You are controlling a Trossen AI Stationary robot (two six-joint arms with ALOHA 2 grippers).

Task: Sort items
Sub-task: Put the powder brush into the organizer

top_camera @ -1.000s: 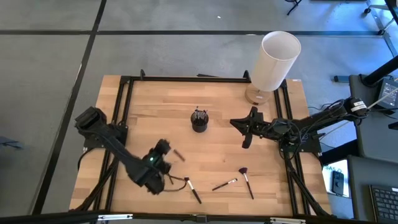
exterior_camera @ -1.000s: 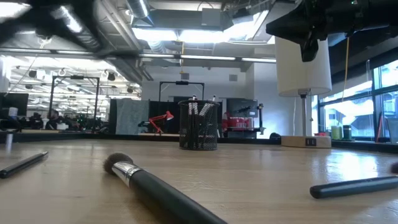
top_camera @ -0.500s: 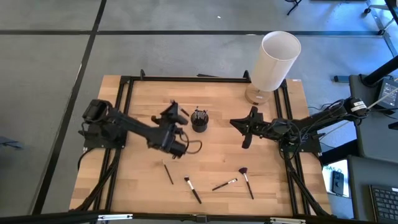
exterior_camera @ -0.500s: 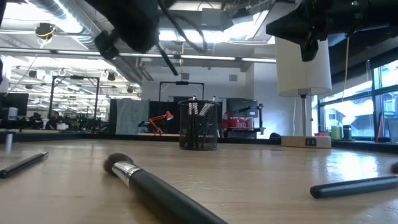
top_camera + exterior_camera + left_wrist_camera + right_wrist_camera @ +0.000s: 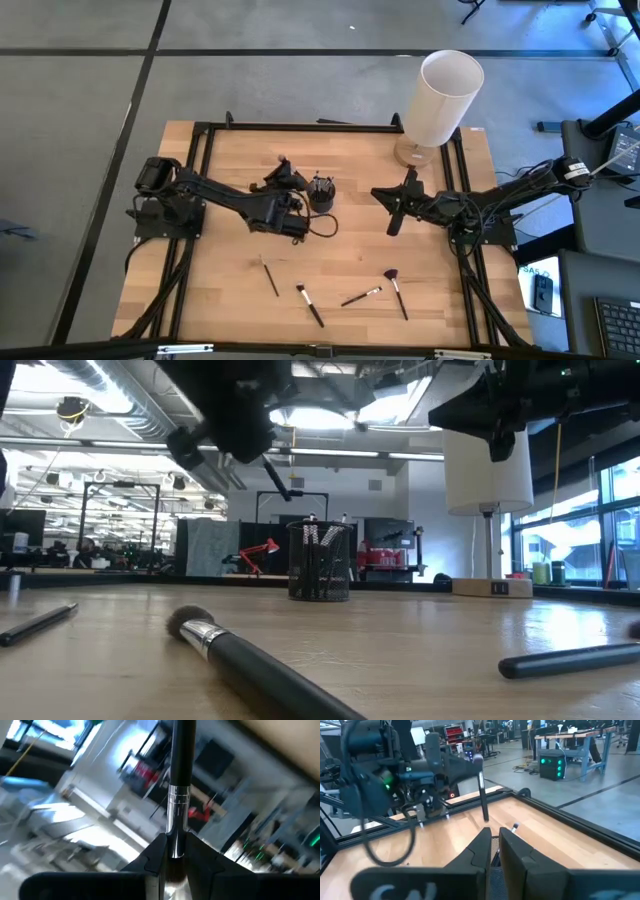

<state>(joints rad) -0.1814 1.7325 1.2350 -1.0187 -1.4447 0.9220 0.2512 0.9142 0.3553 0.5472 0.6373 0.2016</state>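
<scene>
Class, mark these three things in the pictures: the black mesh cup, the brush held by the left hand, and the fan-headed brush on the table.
black mesh cup (image 5: 320, 563), low view, middle of its mesh wall.
held brush (image 5: 178, 800), left wrist view, pale ferrule.
fan-headed brush (image 5: 391, 273), high view, its fan head.

From my station I see a pale wooden surface (image 5: 340, 240) edged by a black metal frame (image 5: 205, 150), standing on grey concrete floor (image 5: 300, 80) crossed by dark lines. A tall white cylinder (image 5: 440, 95) stands at the far right corner. Beyond it lies an open workshop with strip lights (image 5: 300, 415) and exposed ducts on the ceiling, a red desk lamp (image 5: 258, 552), benches, and large windows (image 5: 620, 520) at the right.
</scene>
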